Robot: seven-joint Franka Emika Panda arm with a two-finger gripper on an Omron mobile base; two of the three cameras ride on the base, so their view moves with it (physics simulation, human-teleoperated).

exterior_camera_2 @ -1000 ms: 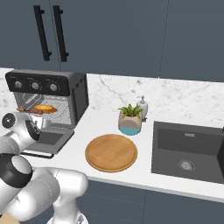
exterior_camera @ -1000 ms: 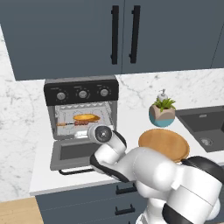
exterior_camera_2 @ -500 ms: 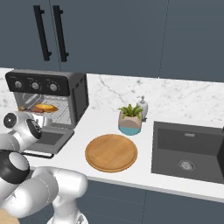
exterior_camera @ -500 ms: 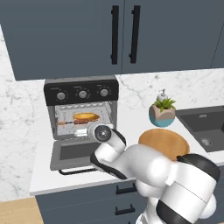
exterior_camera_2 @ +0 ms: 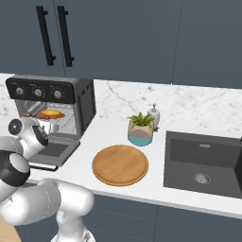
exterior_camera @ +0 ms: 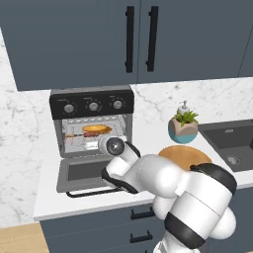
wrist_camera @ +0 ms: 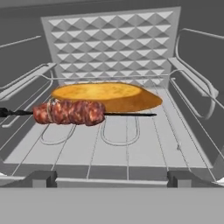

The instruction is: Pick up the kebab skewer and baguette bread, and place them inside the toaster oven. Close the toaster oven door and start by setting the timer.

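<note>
Inside toaster oven (exterior_camera: 92, 129): kebab skewer (wrist_camera: 69, 112), baguette bread (wrist_camera: 105, 96). My gripper (wrist_camera: 111, 177) wide, empty. Risk I see: toaster oven door (exterior_camera: 81, 171) snagging gripper on closing.

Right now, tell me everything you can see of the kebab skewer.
The kebab skewer is a thin dark stick threaded with red-brown meat chunks bunched toward one end, with the bare stick running out past them on both sides. It lies flat inside the toaster oven, just in front of the baguette bread and roughly parallel to it. Nothing grips it.
</note>
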